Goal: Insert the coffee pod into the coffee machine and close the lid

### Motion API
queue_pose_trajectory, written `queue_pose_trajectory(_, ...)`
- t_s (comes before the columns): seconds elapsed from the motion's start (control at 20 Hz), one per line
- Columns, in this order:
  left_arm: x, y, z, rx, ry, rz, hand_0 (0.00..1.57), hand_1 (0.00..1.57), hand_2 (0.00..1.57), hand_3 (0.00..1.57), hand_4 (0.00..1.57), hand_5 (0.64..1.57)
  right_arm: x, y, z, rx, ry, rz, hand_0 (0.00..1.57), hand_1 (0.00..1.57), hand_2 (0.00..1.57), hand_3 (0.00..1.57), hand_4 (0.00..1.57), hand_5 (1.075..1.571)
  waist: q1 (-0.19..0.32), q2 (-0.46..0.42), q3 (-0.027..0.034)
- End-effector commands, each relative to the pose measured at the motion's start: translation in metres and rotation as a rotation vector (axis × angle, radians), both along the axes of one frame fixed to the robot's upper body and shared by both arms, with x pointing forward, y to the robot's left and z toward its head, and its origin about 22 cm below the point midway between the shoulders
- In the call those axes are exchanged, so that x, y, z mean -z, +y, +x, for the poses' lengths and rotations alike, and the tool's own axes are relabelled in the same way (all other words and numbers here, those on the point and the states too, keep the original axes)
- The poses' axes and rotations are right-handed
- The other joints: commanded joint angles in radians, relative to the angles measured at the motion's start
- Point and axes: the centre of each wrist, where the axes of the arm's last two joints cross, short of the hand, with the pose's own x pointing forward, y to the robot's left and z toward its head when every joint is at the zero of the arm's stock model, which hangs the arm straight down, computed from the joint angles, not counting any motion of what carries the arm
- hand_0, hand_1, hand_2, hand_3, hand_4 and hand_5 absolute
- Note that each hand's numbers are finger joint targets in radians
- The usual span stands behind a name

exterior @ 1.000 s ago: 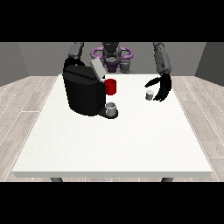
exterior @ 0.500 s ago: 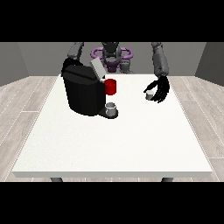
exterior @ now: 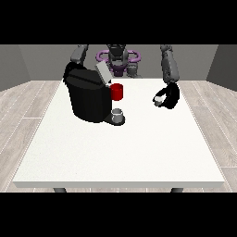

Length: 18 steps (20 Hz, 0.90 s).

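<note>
Table (exterior: 120, 152): a large white top is seen, with the robot (exterior: 118, 58) placed behind its far edge and grey wood floor around it.

Machine (exterior: 88, 96): a black, rounded body is set on the table's far part, at the view's left. Its lid (exterior: 102, 73), a pale grey flap, is raised and tilted up towards the robot, so the top is left open.

Red part (exterior: 117, 91): a red cylinder is seen at the machine's front, on the side turned to the view's right, above the drip base.

Cup (exterior: 118, 114): a small grey cup is placed on the machine's low black base, directly under the red part.

Pod (exterior: 159, 99): a small pale piece is seen at the hand at the view's right, on the table and well apart from the machine. It has not been put into the machine.

Hand at the view's right (exterior: 169, 96): black fingers are curled round the pod, which shows at the side of the hand turned towards the machine. The forearm is brought down to it from above, near the table's far right corner.

Hand at the view's left (exterior: 70, 70): it is mostly hidden behind the machine's top rear corner; whether its fingers are apart or together cannot be told. Only its grey arm is plainly seen above.
</note>
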Motion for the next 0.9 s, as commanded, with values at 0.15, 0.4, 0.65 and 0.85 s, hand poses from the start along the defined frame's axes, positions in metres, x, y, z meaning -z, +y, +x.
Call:
queue_pose_trajectory(0.15, -0.002, -0.005, 0.005, 0.084, -0.007, 0.004, 1.32, 1.32, 1.43, 1.41, 0.55, 1.571, 0.017, 0.004, -0.003, 0.038, 0.041, 0.023, 0.00, 0.00, 0.00, 0.00, 0.44, 1.571, 0.030, -0.024, -0.0028)
queue_pose_trajectory(0.4, -0.045, -0.027, 0.034, 0.213, -0.029, -0.016, 1.40, 1.40, 1.42, 1.36, 0.60, 1.571, 0.032, -0.002, 0.000, 0.053, 0.114, 0.021, 0.00, 0.00, 0.00, 0.00, 0.49, 1.571, 0.052, -0.105, -0.0022)
queue_pose_trajectory(0.65, -0.092, -0.046, 0.058, 0.260, -0.054, -0.029, 1.24, 1.24, 1.33, 1.32, 0.53, 1.571, 0.054, -0.010, -0.002, 0.032, 0.101, 0.004, 0.00, 0.00, 0.00, 0.00, 0.46, 1.571, 0.050, -0.106, -0.0019)
queue_pose_trajectory(0.85, -0.123, -0.042, 0.066, 0.269, -0.091, -0.011, 1.25, 1.25, 1.33, 1.29, 0.57, 1.571, 0.044, 0.002, 0.001, 0.010, 0.102, 0.026, 0.00, 0.00, 0.00, 0.00, 0.49, 1.571, 0.014, -0.112, -0.0022)
